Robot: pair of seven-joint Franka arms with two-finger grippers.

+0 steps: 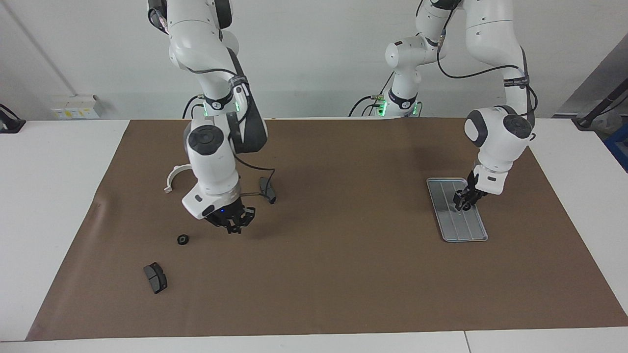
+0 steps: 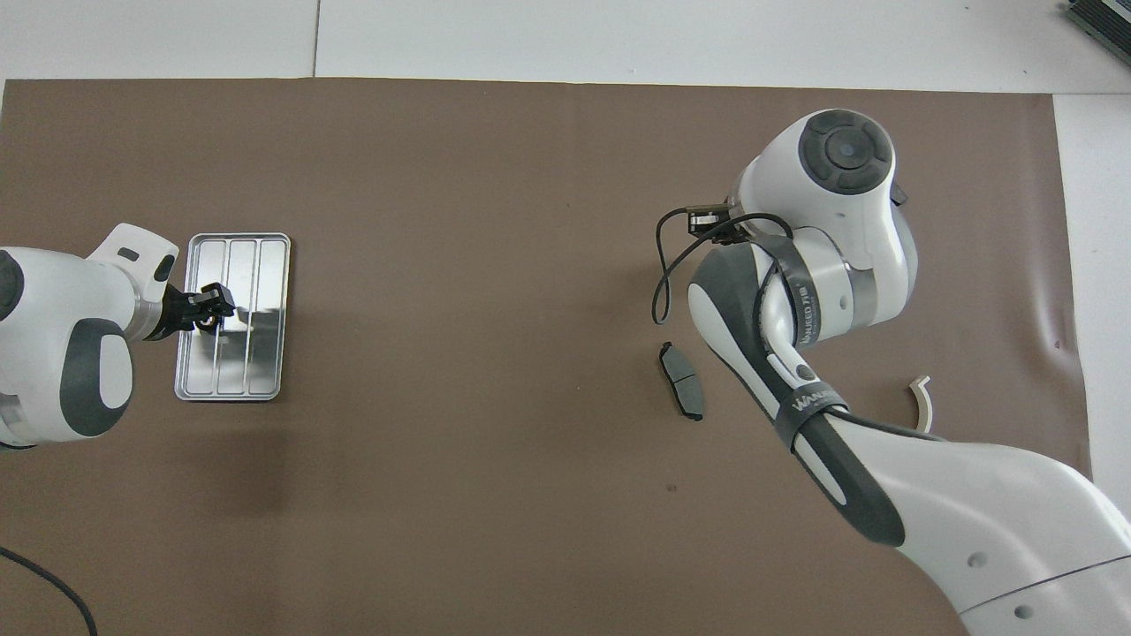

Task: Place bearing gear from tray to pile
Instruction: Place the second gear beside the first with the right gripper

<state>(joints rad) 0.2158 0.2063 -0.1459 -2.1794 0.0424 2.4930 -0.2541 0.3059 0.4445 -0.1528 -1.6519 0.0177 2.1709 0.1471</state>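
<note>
The silver grooved tray (image 1: 466,230) lies on the brown mat toward the left arm's end; it also shows in the overhead view (image 2: 265,371). My left gripper (image 1: 463,202) is low over the tray's middle, its fingers part open. The pile lies toward the right arm's end: a white half-ring bracket (image 1: 175,175), a dark pad (image 1: 268,189), a second dark pad (image 1: 155,277) and a small black gear (image 1: 182,239). My right gripper (image 1: 234,226) hangs well above the mat between the gear and the first pad.
The brown mat (image 1: 343,274) covers most of the white table. In the overhead view the right arm hides the gear and the second pad; only the bracket's end (image 2: 922,402) and one pad (image 2: 682,380) show. A cable loops off the right wrist.
</note>
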